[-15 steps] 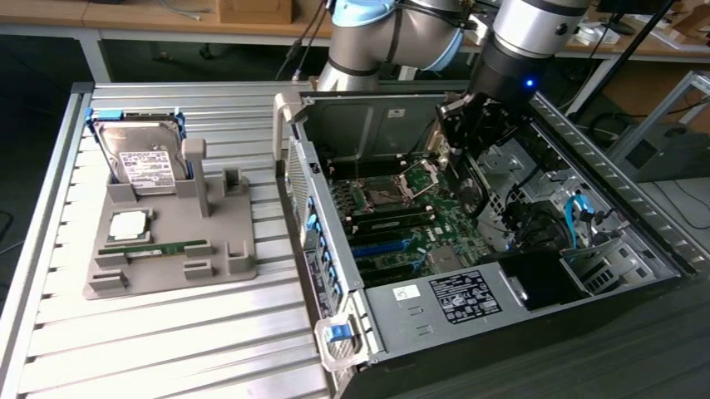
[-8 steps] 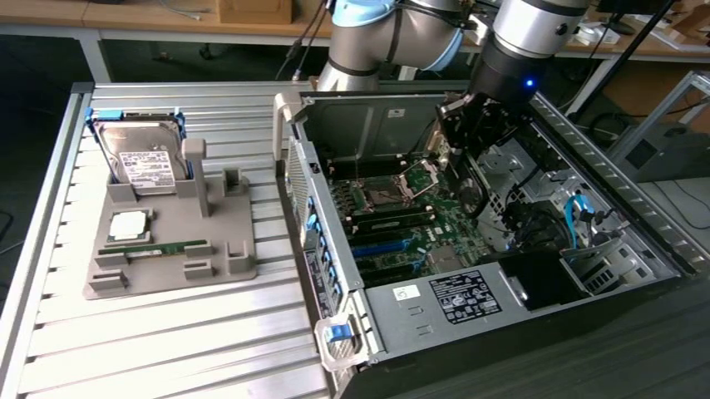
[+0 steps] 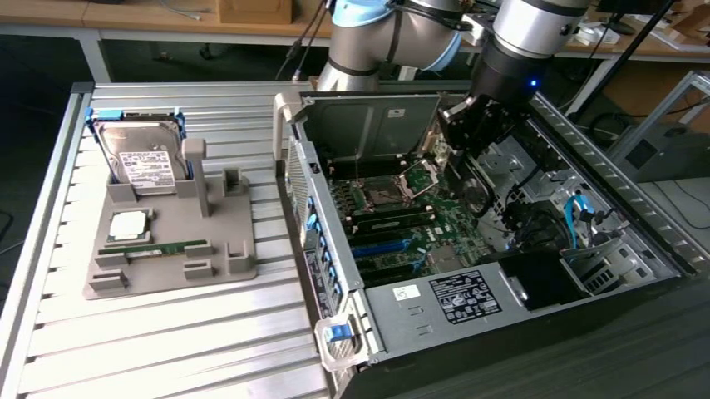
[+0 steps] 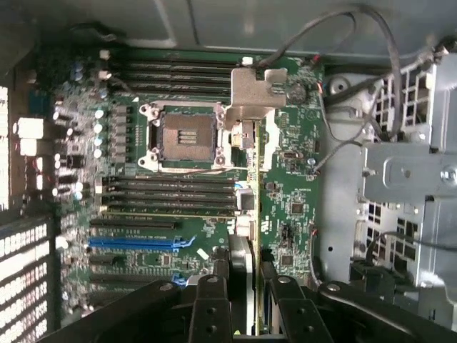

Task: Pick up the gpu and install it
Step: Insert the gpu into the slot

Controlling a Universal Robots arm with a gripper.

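One black two-fingered gripper (image 3: 464, 143) hangs inside the open grey metal computer case (image 3: 621, 208) in the exterior view, over the far end of the green motherboard (image 3: 411, 224). In the wrist view, its fingers (image 4: 212, 300) clamp the gpu (image 4: 253, 93), a thin flat black card with a silvery metal edge, held edge-on above the motherboard.

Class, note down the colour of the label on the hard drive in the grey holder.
White; the hard drive label shows best in the exterior view.
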